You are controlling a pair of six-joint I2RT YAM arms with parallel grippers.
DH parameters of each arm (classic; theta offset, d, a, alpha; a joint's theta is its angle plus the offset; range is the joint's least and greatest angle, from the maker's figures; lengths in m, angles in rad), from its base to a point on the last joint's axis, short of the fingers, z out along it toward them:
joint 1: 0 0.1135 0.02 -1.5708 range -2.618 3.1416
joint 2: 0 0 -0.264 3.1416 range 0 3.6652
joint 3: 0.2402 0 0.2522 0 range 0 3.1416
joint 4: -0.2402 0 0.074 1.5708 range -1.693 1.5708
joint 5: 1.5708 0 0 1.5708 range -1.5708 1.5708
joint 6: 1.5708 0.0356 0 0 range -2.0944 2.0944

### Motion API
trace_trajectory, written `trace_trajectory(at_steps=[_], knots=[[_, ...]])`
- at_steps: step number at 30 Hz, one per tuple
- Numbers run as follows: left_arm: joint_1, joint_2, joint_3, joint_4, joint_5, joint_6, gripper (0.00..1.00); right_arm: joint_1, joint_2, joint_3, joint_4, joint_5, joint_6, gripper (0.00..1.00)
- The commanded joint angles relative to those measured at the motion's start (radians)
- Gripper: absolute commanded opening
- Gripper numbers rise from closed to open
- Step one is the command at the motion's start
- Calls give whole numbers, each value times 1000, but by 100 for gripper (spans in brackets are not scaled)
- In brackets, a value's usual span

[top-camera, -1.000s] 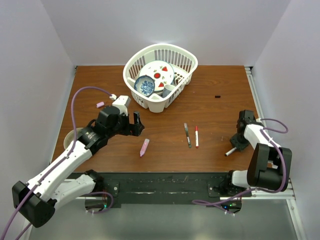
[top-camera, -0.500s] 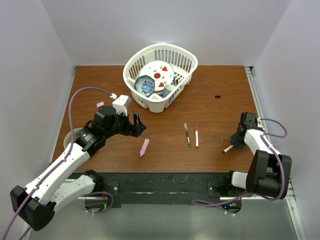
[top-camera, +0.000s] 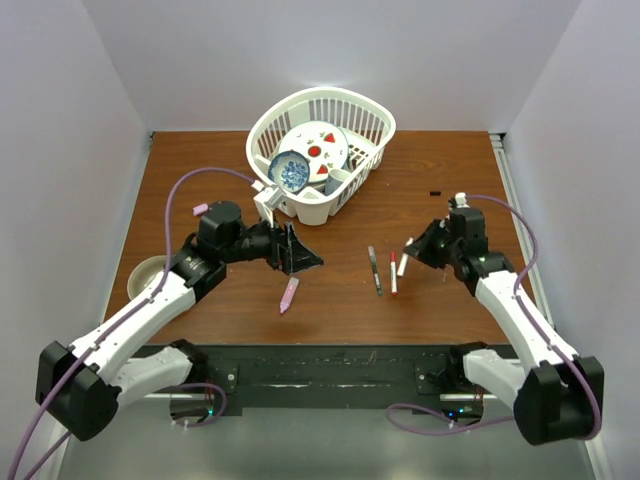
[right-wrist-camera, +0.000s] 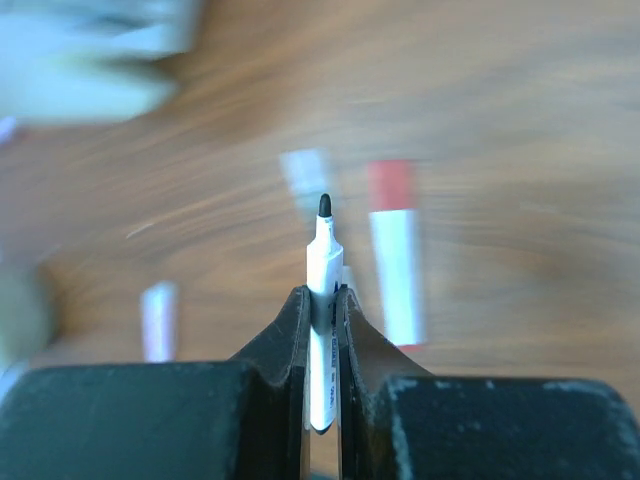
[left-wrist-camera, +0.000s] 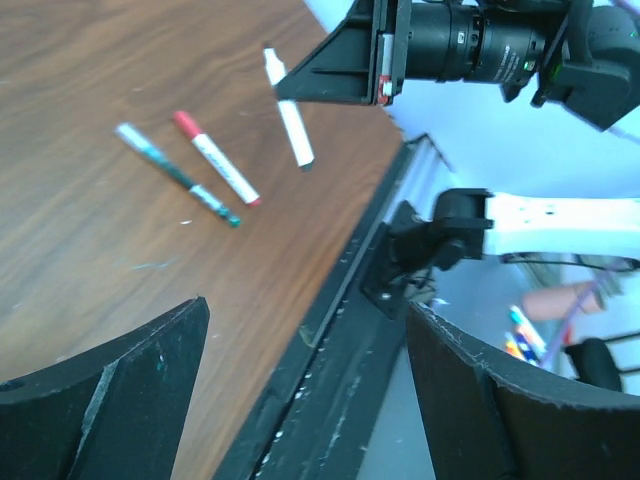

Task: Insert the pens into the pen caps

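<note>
Desk from above: you have the white basket at the far middle. Just in front of the basket hangs your left pincer, jaws apart, holding nothing. In front and to the right of the basket, your right pincer is clamped on a white pen. A dark grey pen and a red-capped pen lie side by side in front of the basket. The pink marker lies nearer you, a black cap lies right of the basket, and a pink cap lies to its left. Left wrist: those two pens lie beyond the wide-spread fingers, up and to the left. Right wrist: the jaws pinch the white pen's barrel, its dark tip pointing away from the pincer
</note>
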Motion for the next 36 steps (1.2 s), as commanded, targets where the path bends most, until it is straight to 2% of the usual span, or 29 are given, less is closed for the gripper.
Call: trace_trajectory(at_steps=[1,3,5,10,15,27,29,30,32,33,34,36], knots=[[-13,31,-22,212,146,-92,84,117,-115,-12,188,-203,74,0],[-19,63,-33,244,186,-119,84,170,-159,-38,252,-228,131,0],[-33,92,-60,345,223,-155,82,223,-205,-55,322,-242,159,0],[-121,166,-67,491,199,-219,79,349,-252,-55,420,-190,216,0],[-168,239,-45,574,163,-276,77,403,-261,-52,457,-145,254,0],[-177,347,-45,818,194,-418,60,461,-281,-67,512,-87,292,0],[-175,361,-62,879,196,-446,49,463,-281,-80,524,-90,300,0],[-175,364,-64,894,199,-466,35,461,-281,-86,532,-90,302,0],[-175,376,-71,934,205,-483,19,463,-278,-86,537,-93,305,0],[-175,375,-71,931,206,-485,5,464,-278,-81,530,-98,303,0],[-175,372,-74,927,206,-482,0,464,-275,-78,521,-96,299,1],[-174,361,-77,881,202,-456,0,464,-267,-48,456,-70,274,10]])
